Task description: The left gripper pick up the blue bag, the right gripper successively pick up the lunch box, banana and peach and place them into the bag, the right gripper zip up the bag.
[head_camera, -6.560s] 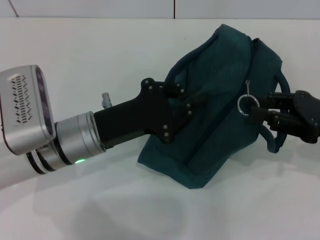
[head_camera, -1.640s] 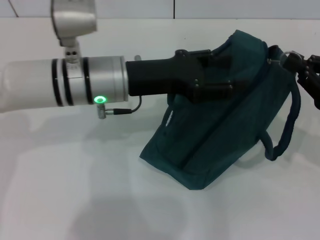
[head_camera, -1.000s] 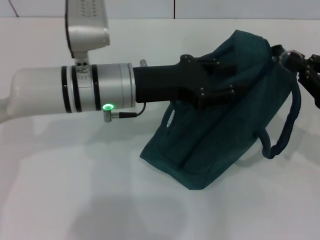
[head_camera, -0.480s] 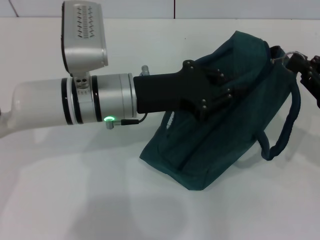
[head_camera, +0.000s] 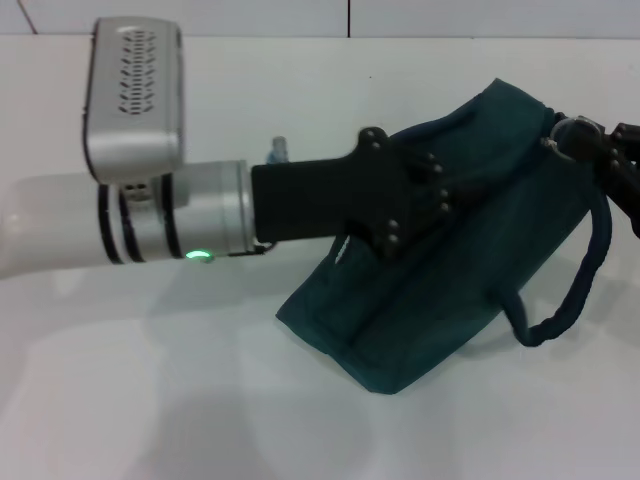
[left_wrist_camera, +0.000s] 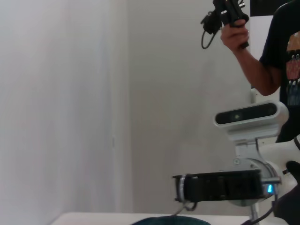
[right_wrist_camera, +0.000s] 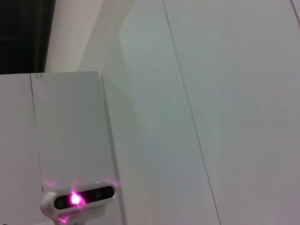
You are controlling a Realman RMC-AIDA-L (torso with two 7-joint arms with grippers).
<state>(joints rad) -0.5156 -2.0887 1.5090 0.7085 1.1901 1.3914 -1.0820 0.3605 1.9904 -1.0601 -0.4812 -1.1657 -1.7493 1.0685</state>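
On the table (head_camera: 150, 400), two hands, left hand (head_camera: 425, 195) and right hand (head_camera: 590, 150), hold one blue bag (head_camera: 440, 300).

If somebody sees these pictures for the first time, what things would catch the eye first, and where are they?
The large dark teal-blue fabric bag slumps on the white table right of centre in the head view, one looped handle hanging at its right side. The left gripper, on a thick silver and black arm reaching in from the left, grips the bag's upper edge. The right gripper sits at the bag's top right corner.
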